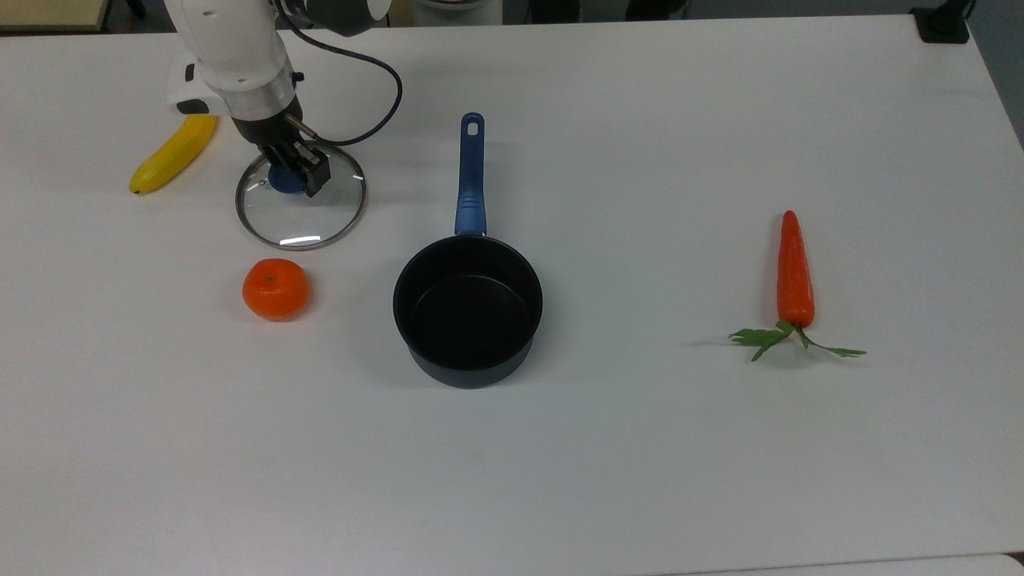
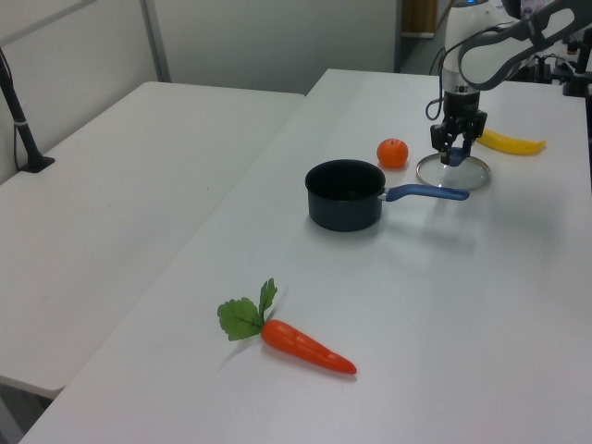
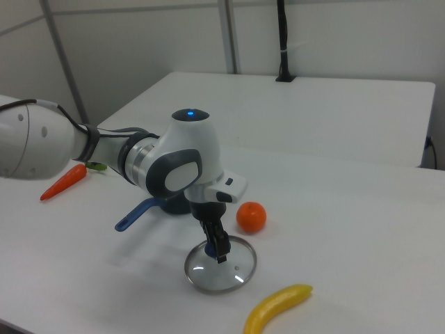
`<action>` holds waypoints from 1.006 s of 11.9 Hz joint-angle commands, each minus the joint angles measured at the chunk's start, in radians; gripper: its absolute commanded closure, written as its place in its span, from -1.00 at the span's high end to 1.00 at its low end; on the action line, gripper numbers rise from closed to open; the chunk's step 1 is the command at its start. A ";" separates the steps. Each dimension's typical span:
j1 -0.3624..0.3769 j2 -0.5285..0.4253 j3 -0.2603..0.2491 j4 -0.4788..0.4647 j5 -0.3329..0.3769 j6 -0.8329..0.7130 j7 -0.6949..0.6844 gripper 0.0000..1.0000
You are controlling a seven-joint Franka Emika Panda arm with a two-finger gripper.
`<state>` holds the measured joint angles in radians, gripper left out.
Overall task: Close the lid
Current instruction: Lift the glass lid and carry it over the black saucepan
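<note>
The lid (image 1: 300, 216), clear glass with a metal rim and a blue knob (image 1: 280, 182), lies flat on the white table at the top view's upper left. My gripper (image 1: 292, 178) stands straight down over its centre, fingers shut on the knob. The left view shows the gripper (image 2: 453, 155) on the lid (image 2: 453, 173) at the far right, the right view shows the gripper (image 3: 217, 252) on the lid (image 3: 221, 270). The dark saucepan (image 1: 468, 312) with a long blue handle (image 1: 470, 172) stands open to the lid's right in the top view, apart from it.
A yellow banana (image 1: 174, 152) lies just left of the arm in the top view. An orange (image 1: 275, 289) sits below the lid. A carrot (image 1: 795, 270) lies far right. The arm's black cable (image 1: 376, 96) loops above the lid.
</note>
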<state>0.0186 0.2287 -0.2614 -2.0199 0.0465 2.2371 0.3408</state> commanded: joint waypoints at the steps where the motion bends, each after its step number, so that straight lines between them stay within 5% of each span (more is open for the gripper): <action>1: -0.005 -0.049 0.002 -0.013 0.010 0.001 -0.035 -0.31; 6: -0.020 -0.071 -0.007 0.166 0.016 -0.229 -0.052 -0.33; 8: -0.011 -0.060 -0.010 0.265 0.070 -0.321 -0.051 -0.33; 12: 0.108 0.058 -0.010 0.490 0.081 -0.467 0.093 -0.31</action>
<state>0.0444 0.1949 -0.2611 -1.6700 0.1113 1.8278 0.3351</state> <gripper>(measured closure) 0.392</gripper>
